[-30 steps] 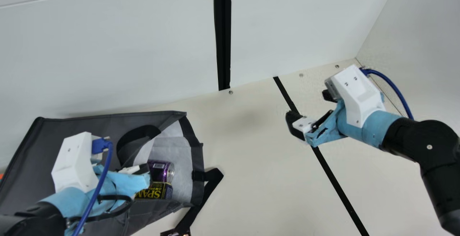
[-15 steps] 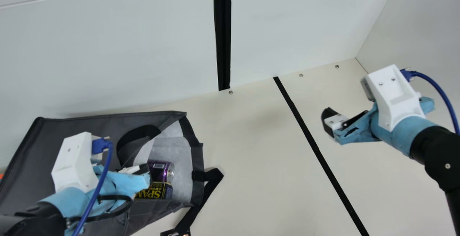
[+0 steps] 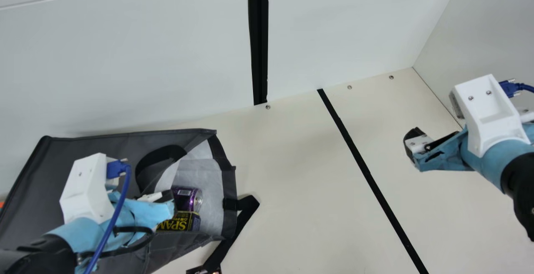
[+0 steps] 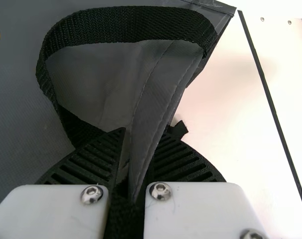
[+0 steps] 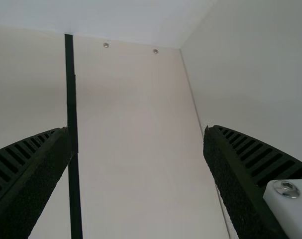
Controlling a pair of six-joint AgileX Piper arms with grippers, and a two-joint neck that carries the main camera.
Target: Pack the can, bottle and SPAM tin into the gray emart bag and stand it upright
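In the main view my left gripper (image 3: 167,199) is at the mouth of the gray bag (image 3: 100,142), which lies on its side at the left. The left wrist view shows the left gripper (image 4: 138,144) shut on the bag's rim (image 4: 153,104), beside a black handle loop (image 4: 136,22). Inside the mouth lie a purple can (image 3: 190,198) and the SPAM tin (image 3: 179,222), partly hidden by that gripper. My right gripper (image 3: 411,144) hangs over the table's right side, and in the right wrist view the right gripper (image 5: 136,132) is open around nothing.
A second black strap (image 3: 240,219) trails from the bag onto the cream table (image 3: 300,190). Black tape (image 3: 367,174) crosses the table between bag and right arm. White walls (image 3: 137,57) rise behind and at the right.
My right arm has moved right, away from the bag and across the black tape line. The left arm, bag, can and tin have stayed put.
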